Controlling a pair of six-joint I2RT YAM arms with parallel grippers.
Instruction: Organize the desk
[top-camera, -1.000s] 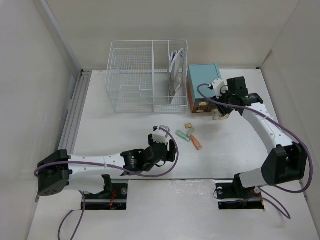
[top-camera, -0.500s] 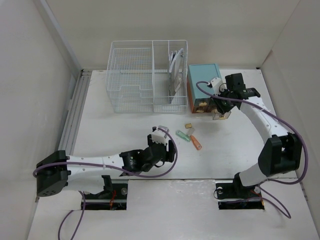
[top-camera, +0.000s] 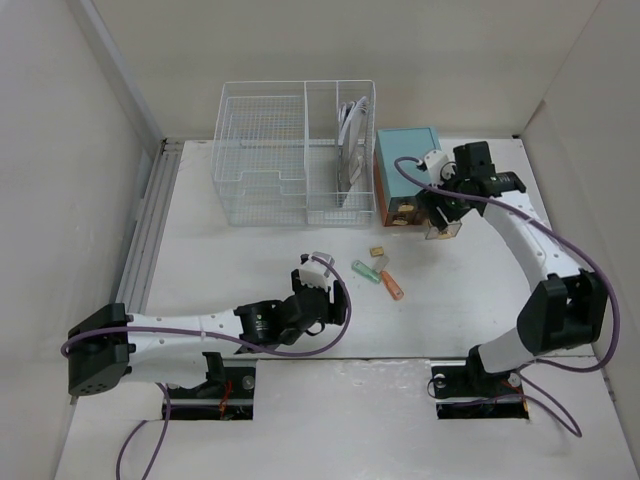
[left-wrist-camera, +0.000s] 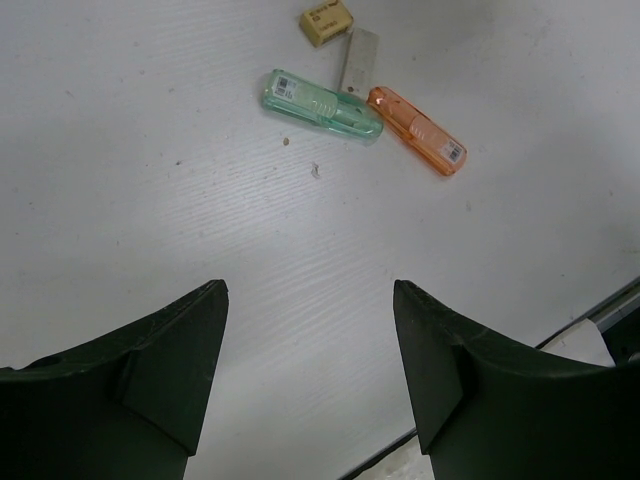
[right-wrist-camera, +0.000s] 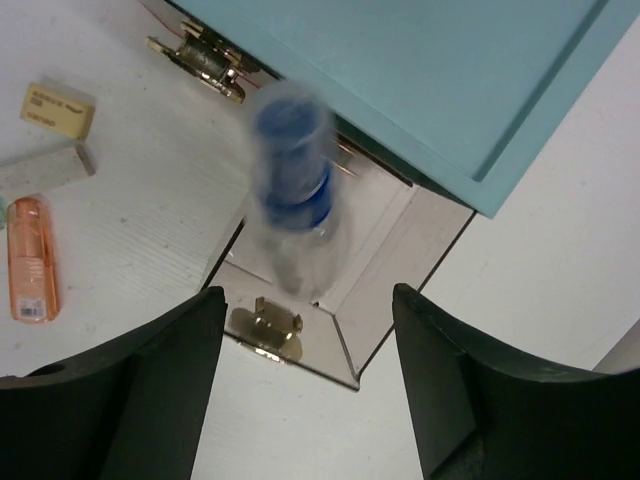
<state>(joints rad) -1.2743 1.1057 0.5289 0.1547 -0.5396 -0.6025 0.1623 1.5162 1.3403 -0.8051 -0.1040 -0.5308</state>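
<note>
On the white desk (top-camera: 220, 270) a green clear stick (left-wrist-camera: 320, 104), an orange one (left-wrist-camera: 418, 144), a yellow eraser (left-wrist-camera: 326, 22) and a grey block (left-wrist-camera: 359, 60) lie together. My left gripper (left-wrist-camera: 308, 295) hangs open and empty just short of them, seen from above as the left gripper (top-camera: 335, 295). My right gripper (right-wrist-camera: 308, 295) is open over the pulled-out drawer (right-wrist-camera: 380, 240) of the teal box (right-wrist-camera: 430, 70). A clear tube with a blue band (right-wrist-camera: 292, 190) shows blurred between the jaws and the drawer, free of both fingers.
A white wire basket (top-camera: 290, 150) with a grey flat item in its right compartment stands left of the teal box (top-camera: 405, 160). A ribbed metal rail (top-camera: 150, 230) runs along the desk's left edge. White walls close in three sides.
The right gripper has opened and let go of the blue-banded tube, which now blurs over the drawer. The left arm has drawn back slightly toward its base.
</note>
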